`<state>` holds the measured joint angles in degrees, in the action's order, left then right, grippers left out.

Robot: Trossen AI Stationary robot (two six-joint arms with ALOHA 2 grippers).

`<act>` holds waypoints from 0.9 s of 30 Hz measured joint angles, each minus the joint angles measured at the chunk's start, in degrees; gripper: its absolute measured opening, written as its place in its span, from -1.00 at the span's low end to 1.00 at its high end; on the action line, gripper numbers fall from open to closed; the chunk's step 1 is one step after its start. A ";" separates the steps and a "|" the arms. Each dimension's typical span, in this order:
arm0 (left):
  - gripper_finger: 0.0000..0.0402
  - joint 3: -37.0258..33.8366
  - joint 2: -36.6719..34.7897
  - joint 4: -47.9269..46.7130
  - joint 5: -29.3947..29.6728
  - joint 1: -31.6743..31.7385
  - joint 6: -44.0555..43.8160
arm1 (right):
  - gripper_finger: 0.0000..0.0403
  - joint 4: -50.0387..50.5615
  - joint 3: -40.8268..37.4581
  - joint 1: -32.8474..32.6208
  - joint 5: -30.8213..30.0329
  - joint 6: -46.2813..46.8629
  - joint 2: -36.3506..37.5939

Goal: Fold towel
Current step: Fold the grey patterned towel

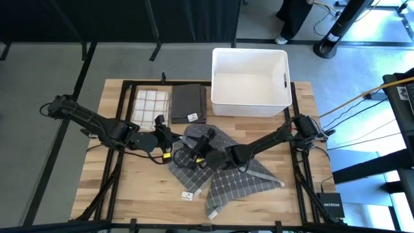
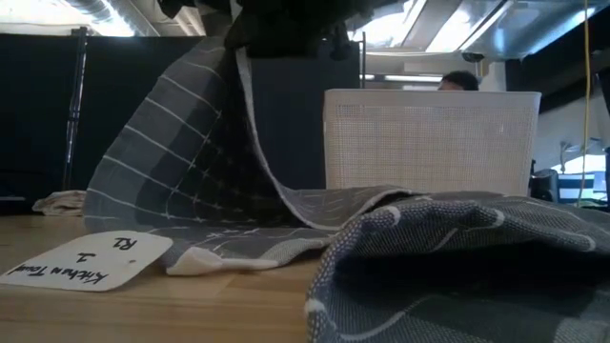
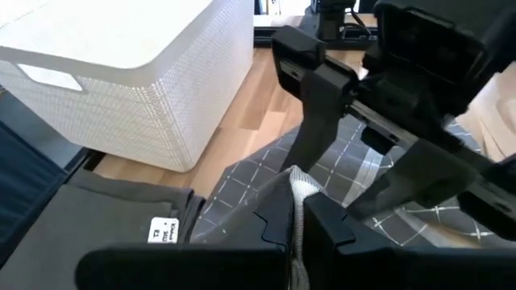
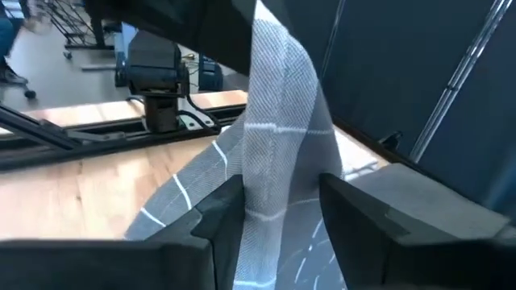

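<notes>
A grey towel (image 1: 223, 171) with thin white grid lines lies crumpled on the middle of the wooden table. One part of it is raised; in the low view this part (image 2: 205, 143) hangs from the top of the picture and drapes down onto the table. My left gripper (image 1: 173, 141) is shut on the towel at its left side. My right gripper (image 1: 206, 152), close beside it, is still closing on the towel. A white paper tag (image 2: 86, 259) on the towel lies on the wood near the table's near edge. My left gripper (image 3: 298, 221) pinches a light hemmed edge of the towel (image 3: 300, 189) between its two fingers; how many layers cannot be told. The cloth runs down from the hold to the table. My right gripper (image 4: 278, 205) has a bunched, upright strip of the towel (image 4: 274, 161) between its two fingers (image 4: 218, 213). The strip rises past the fingers, and the rest (image 4: 185, 197) falls away to the table. Several layers seem gathered there.
A white plastic basket (image 1: 251, 81) stands at the table's far edge, right of centre. Left of it lie a folded dark grey towel (image 1: 188, 103) and a folded white checked towel (image 1: 151, 105). Bare wood (image 1: 129, 188) shows near the left front. A person (image 2: 462, 82) shows behind the basket.
</notes>
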<state>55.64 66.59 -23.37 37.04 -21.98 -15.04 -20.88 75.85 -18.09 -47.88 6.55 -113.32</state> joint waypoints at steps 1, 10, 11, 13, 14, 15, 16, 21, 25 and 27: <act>-0.97 0.00 0.00 0.01 0.00 -0.02 0.03 | -0.21 0.11 0.00 0.17 -0.08 -1.13 0.00; -0.97 0.00 -0.02 -1.80 -0.07 -1.07 6.03 | -0.91 5.34 -0.02 -2.45 -4.73 -11.45 1.96; -0.97 0.00 -0.02 -2.07 -0.08 -1.13 5.82 | -0.91 7.96 -0.02 -3.21 -6.39 -11.47 2.93; -0.97 0.00 -0.01 -2.69 -0.18 -1.33 4.44 | -0.95 14.26 0.05 -4.88 -9.62 -10.48 5.45; -0.97 0.00 0.03 -2.79 -0.31 -1.33 3.60 | -0.96 18.03 0.11 -5.88 -10.95 -8.92 6.86; -0.97 0.04 0.24 -2.43 -0.54 -1.33 3.11 | -0.97 21.94 0.13 -6.86 -11.31 -6.53 8.16; -0.97 0.15 0.61 -1.89 -0.79 -1.33 2.49 | -0.96 25.73 0.17 -7.74 -11.34 -3.21 9.19; -0.96 0.20 4.43 1.47 -7.20 -1.19 4.72 | -0.97 45.66 0.30 -12.17 -10.48 14.70 12.93; -0.82 0.09 9.21 5.43 -12.53 -1.36 7.64 | -0.97 63.74 -0.14 -15.75 -9.52 31.24 12.98; -0.68 -0.04 10.82 5.41 -12.64 -0.75 8.71 | -0.98 70.88 -1.14 -16.73 -8.64 39.75 13.24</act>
<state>55.60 77.41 -17.97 24.39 -22.73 -6.34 50.00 74.71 -34.82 -56.52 46.30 -100.08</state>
